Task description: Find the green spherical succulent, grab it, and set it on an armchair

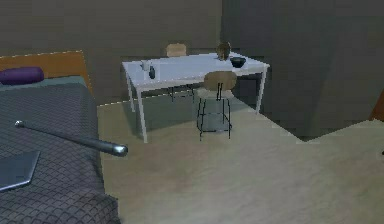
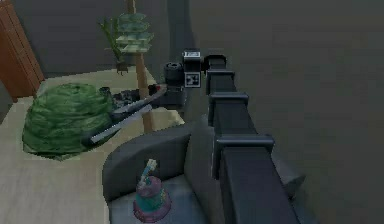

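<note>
You have the green spherical succulent (image 2: 62, 120) hanging at the far end of the jaws, clear of the floor (image 2: 40, 195), at the arm side view's left; whether the jaws stand wide or narrow you cannot tell. Below the arm (image 2: 235, 130) sits a grey armchair (image 2: 125, 162) with a small colourful object (image 2: 150, 192) on its seat. Ahead, a white worktop (image 1: 190, 72) stands beyond the bed (image 1: 50, 130)

White rectangular table (image 1: 190, 72) mid-room; dark round bowl (image 1: 238, 62) near its right end. Pale wooden round-backed chair (image 1: 217, 92) at near side. Left: grey checked bed (image 1: 55, 120) with purple bolster pillow (image 1: 21, 75), silver metal bat (image 1: 75, 138), flat grey slab (image 1: 15, 170).
</note>
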